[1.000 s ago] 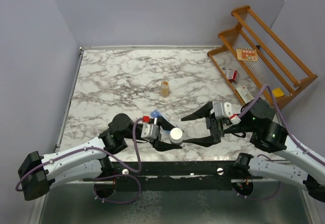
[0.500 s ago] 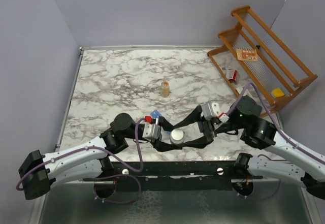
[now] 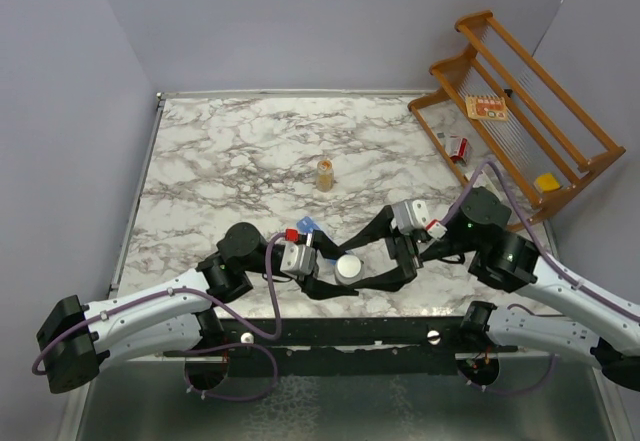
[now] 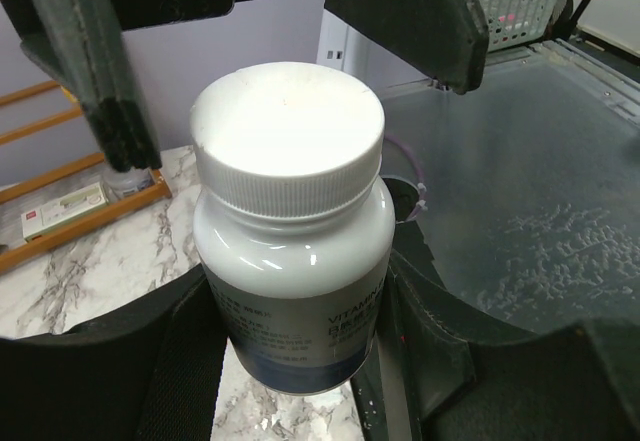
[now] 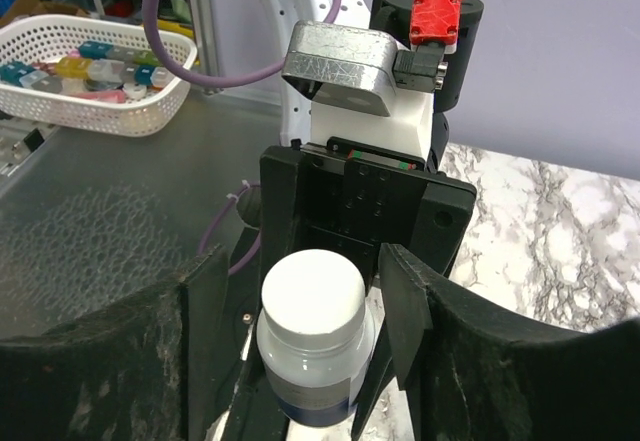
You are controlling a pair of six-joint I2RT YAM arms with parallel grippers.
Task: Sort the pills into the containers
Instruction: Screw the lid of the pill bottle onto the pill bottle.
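**Right gripper closes in on the cap**

Over the last second we have brought the right gripper (image 5: 305, 273) in from the right of the top view. It was well apart from the glossy white bottle with a white ribbed screw cap (image 4: 290, 251). It now straddles that cap, with its jaws spread and a gap showing on each side, so nothing is gripped yet.

The left gripper (image 4: 300, 356) has stayed clenched on the bottle's body and holds it upright above the near edge of the marble-patterned table (image 3: 230, 151).

We judge this to be the set-up for unscrewing the cap, the step that comes before any pill can be sorted.

Of the strip of translucent blue plastic containers (image 3: 306, 225) we see only a sliver. It sits just above the left wrist near the centre of the top view, and the rest is hidden.
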